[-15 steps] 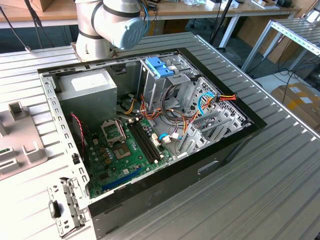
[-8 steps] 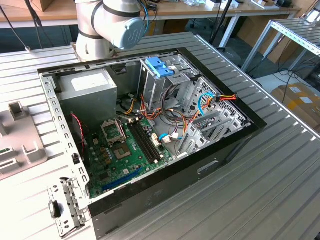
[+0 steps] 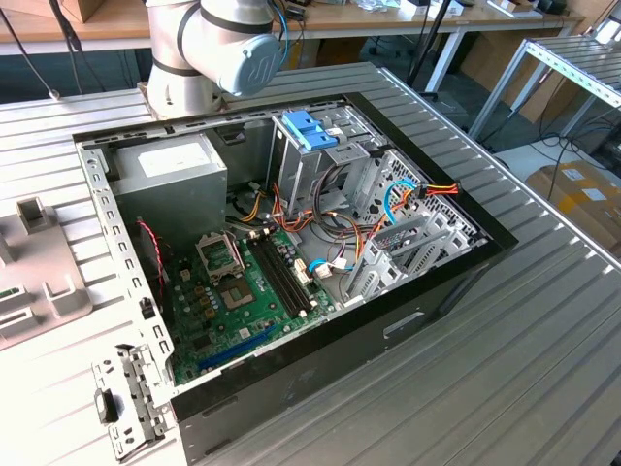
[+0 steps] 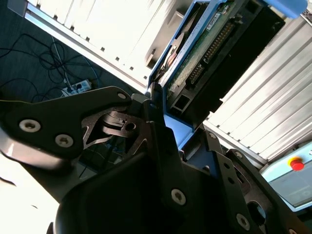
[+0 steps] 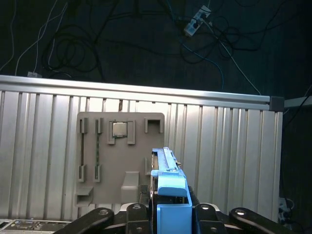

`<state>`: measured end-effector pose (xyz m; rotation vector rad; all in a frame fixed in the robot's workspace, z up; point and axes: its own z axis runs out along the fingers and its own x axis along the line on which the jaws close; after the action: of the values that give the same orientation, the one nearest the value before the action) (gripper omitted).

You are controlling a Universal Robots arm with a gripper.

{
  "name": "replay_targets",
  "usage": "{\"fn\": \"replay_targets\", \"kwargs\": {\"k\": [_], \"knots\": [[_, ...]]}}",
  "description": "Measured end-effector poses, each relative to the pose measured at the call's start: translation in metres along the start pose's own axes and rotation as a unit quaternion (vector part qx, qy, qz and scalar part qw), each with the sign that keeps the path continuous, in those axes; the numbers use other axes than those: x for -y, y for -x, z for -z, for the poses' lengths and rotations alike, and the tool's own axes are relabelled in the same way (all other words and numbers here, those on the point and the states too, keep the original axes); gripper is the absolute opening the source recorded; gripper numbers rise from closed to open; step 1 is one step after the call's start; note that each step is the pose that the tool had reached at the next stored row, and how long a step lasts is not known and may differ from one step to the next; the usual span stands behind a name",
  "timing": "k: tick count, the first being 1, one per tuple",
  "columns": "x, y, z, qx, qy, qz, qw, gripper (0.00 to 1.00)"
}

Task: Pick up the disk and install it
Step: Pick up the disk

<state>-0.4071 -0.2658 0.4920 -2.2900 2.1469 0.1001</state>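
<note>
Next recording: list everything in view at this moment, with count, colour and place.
table: one, silver, slatted.
computer case: one, black, open, on the table in the exterior view.
motherboard: one, green, on the case floor.
power-supply box: one, grey, in the case corner at the exterior view's left.
latch piece: one, light blue, atop the metal drive cage.
fixture tray: one, grey, on the table.
red button: one, beyond the table's edge in the second wrist view.
disk: one, dark with blue trim, held edge-on in both wrist views.
arm: one, grey, at the case's far side.
end effector: one, black, shut on the disk.
</note>
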Motion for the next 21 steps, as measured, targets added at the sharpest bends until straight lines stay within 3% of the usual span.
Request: {"fn": "replay_targets", "kwargs": {"k": [21], "knots": [[0.0059,-0.0005,0.0002,0.0,0.0,0.0,1.0,0.37]]}}
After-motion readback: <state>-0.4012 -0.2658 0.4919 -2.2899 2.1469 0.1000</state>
